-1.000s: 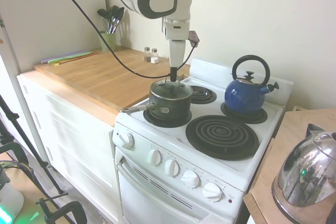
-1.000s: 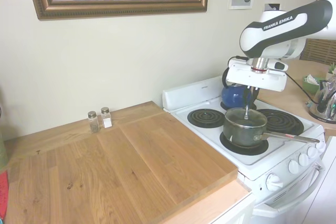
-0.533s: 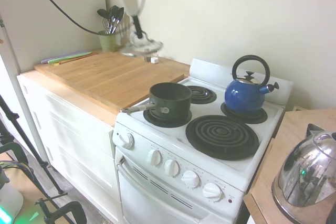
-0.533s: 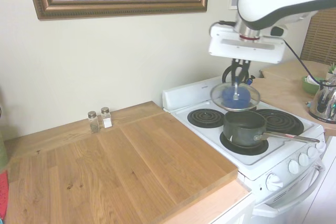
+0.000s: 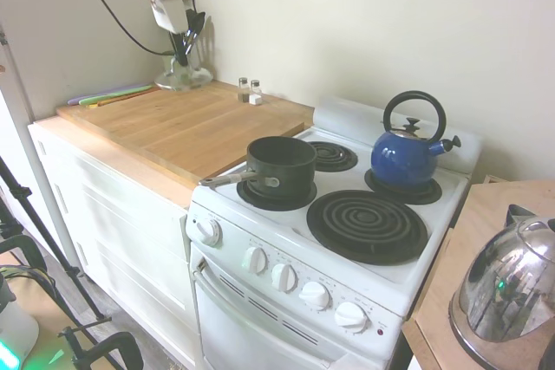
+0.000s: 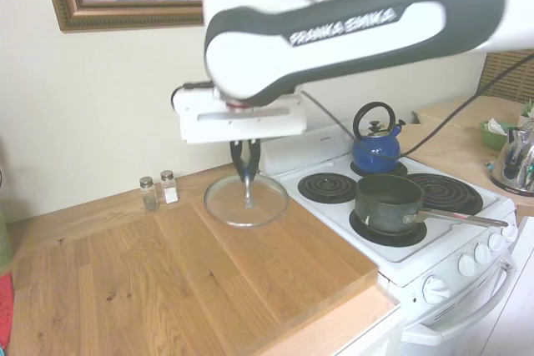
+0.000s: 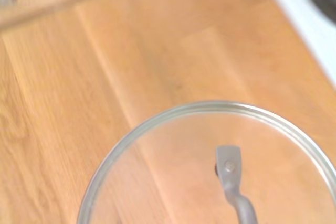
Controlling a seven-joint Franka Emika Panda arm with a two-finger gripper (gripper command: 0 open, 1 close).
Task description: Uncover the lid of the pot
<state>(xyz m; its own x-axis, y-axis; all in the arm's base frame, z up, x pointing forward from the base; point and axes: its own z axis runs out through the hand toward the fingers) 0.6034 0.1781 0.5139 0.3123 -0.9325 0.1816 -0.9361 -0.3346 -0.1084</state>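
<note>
The white arm's gripper (image 6: pixel 247 174), jaws pinching the round glass lid (image 6: pixel 246 200) by its handle, carries it above the wooden countertop (image 6: pixel 167 264) at nine o'clock of the uncovered dark saucepan (image 6: pixel 389 203), with lowering and releasing judged next.

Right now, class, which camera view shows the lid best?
The second exterior view: the whole lid shows, hanging from the gripper above the wooden counter, away from the pot. The first exterior view shows it small and far off. The wrist view cuts off part of its rim.
</note>
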